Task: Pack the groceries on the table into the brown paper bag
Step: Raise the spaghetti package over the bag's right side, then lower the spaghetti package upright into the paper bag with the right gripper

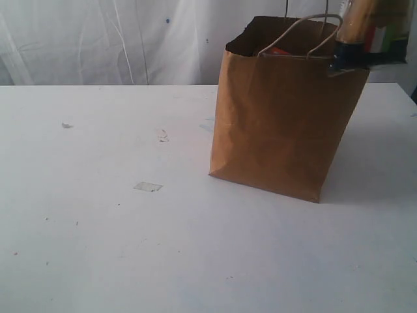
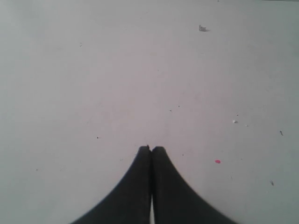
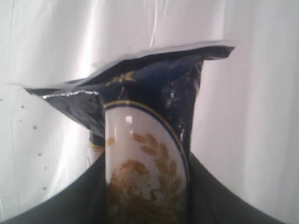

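The white table [image 1: 98,228] is the widest thing here. The brown paper bag [image 1: 280,124] stands upright on it, mouth open. At the bag's right rim the spaghetti pack [image 3: 145,140] is held above the mouth, not yet inside. The right gripper [image 3: 147,170] has its fingers clamped on the pack near the blue end. I judge the pack light and stiff but brittle (the film looks slippery), so a hold across its width suits it. The left gripper [image 2: 151,150] has its fingers together, empty, over bare table.
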